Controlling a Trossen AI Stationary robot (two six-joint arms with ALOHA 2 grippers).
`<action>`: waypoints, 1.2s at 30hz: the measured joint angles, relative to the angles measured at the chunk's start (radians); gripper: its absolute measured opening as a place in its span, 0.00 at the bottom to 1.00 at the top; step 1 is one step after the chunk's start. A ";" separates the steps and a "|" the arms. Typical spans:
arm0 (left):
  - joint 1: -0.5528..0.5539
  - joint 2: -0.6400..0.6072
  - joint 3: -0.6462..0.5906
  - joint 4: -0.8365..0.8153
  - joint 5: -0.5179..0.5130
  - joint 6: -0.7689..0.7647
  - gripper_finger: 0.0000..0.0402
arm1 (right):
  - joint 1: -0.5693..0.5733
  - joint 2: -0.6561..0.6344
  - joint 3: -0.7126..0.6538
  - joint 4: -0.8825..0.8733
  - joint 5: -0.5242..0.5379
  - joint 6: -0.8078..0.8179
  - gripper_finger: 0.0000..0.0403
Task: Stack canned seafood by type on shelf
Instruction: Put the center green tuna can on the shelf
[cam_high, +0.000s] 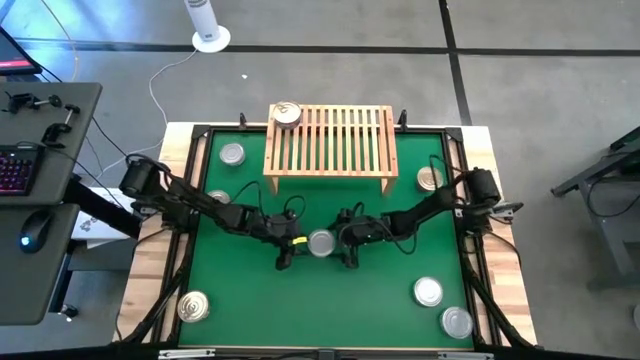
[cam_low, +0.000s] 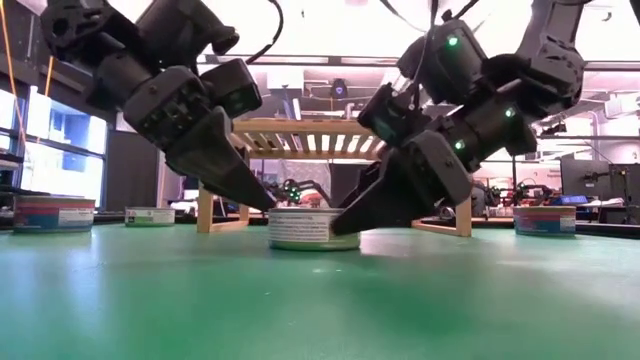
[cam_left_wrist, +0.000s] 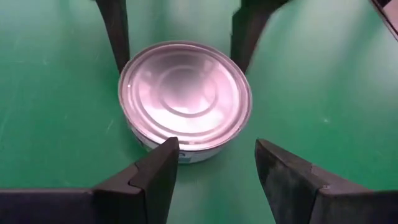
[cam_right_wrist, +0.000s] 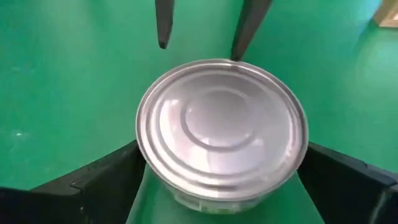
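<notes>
Flanking a silver-topped tin (cam_high: 320, 242) at mat centre, left tool (cam_high: 288, 252) at 9 o'clock and right tool (cam_high: 348, 250) at 3 o'clock, both spread, neither gripping.

Tin labels (cam_low: 54, 213) too blurred to read; centre tin (cam_right_wrist: 221, 134) lower edge in view; right hand (cam_right_wrist: 221, 186) fingertips partly hidden by the tin.

A grey concrete floor (cam_high: 540, 90) with dark seams surrounded the table. A dark desk (cam_high: 45, 200) bore a backlit keyboard (cam_high: 14, 170) and mouse (cam_high: 36, 228). Bright windows (cam_low: 55, 150) lit the room; monitors (cam_low: 585, 178) stood behind.
</notes>
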 joint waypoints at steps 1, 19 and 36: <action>0.000 0.009 0.000 0.014 0.000 -0.001 0.50 | 0.001 0.008 0.003 0.006 0.001 -0.002 0.98; 0.009 0.000 -0.003 0.019 0.001 -0.001 0.50 | 0.001 0.030 0.017 0.036 0.006 -0.004 0.97; -0.002 -0.280 -0.002 -0.438 -0.303 -0.004 0.50 | 0.046 -0.100 0.020 -0.063 0.068 0.034 0.93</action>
